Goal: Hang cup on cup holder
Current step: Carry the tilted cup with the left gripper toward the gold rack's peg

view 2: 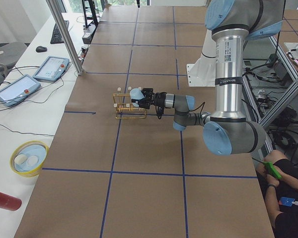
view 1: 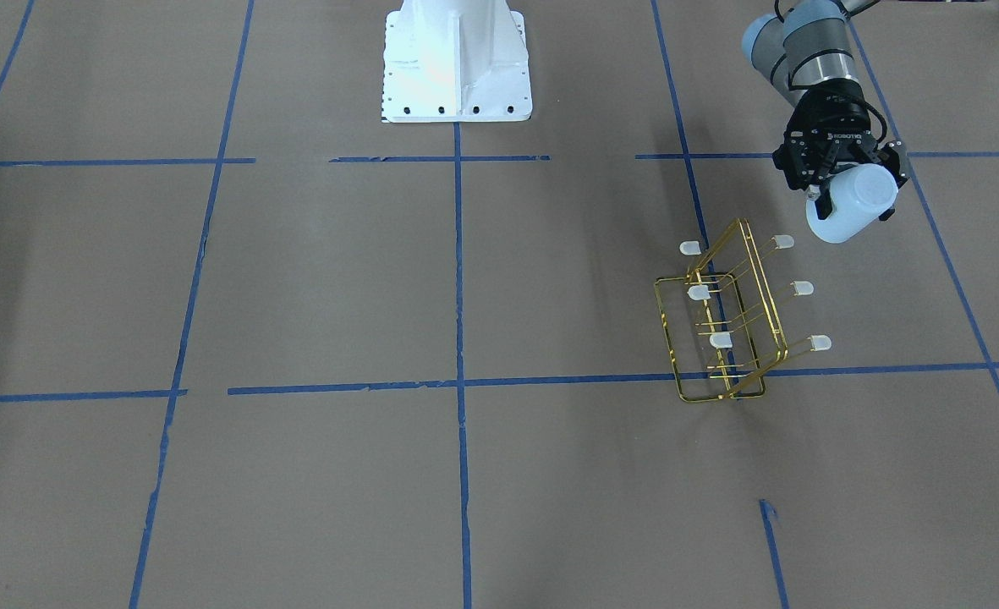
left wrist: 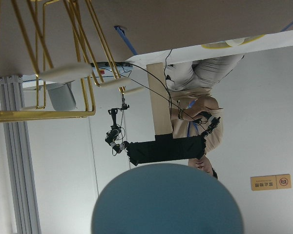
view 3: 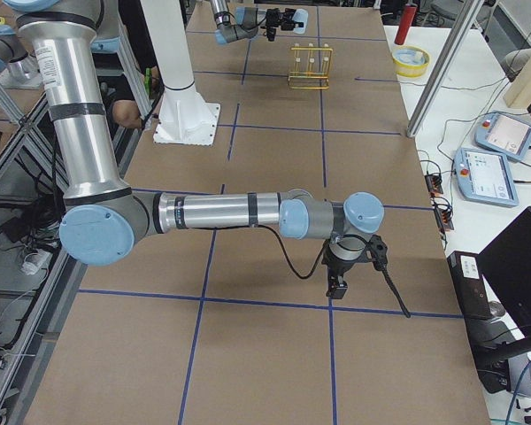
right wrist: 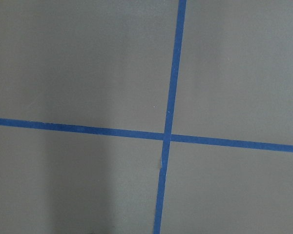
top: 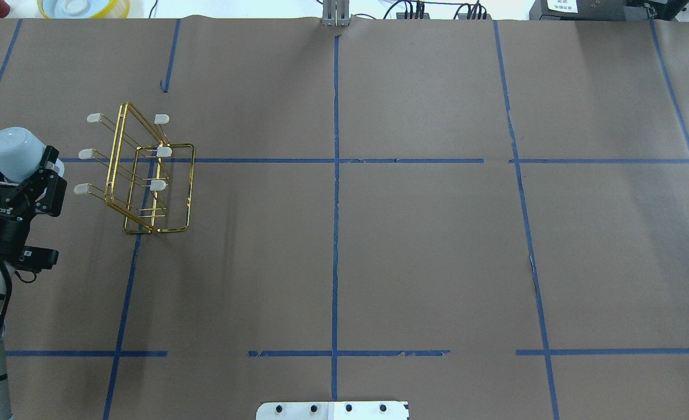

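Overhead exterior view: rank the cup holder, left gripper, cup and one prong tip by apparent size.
1. cup holder
2. left gripper, close to it and cut off by the view's edge, so unsure
3. cup, held up nearer the camera
4. prong tip

The cup [left wrist: 167, 200] is a sharp shape at 9 o'clock, the cup holder [left wrist: 63, 73] just right of it — the right gripper [view 3: 334, 289] is out of view.
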Controlling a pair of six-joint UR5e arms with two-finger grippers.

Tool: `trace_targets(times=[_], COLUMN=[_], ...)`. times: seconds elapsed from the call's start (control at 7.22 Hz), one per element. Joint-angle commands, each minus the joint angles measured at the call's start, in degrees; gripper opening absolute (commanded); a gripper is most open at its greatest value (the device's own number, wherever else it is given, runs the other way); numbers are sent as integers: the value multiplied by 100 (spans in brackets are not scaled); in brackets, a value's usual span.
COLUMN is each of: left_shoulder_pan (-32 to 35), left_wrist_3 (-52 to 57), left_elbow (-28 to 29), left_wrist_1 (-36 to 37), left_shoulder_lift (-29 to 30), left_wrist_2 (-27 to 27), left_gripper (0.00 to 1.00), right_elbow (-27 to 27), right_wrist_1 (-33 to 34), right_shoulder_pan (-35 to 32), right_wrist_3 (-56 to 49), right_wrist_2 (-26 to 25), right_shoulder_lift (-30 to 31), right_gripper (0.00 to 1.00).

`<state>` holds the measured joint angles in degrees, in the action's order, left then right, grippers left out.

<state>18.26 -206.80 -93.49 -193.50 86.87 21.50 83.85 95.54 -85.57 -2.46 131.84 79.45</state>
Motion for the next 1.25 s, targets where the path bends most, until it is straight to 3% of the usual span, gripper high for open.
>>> trace_targets(times=[0.0, 0.55, 1.11], left_shoulder_pan=[-120, -314, -349], left_wrist_3=[-18, -18, -18], left_elbow=[235, 515, 446], left_wrist_1=[31, 14, 22], left_shoulder_lift=[303, 427, 427], left_wrist_2=[-294, -296, -278], left_gripper=[0, 0, 0], right_elbow=[0, 0, 0], right_wrist_1=[8, -1, 8], right_shoulder_pan=[-4, 5, -4], right_wrist_3=[0, 0, 0], right_wrist_2=[0, 0, 0], right_shoulder_lift=[0, 0, 0], right_gripper=[100, 100, 100])
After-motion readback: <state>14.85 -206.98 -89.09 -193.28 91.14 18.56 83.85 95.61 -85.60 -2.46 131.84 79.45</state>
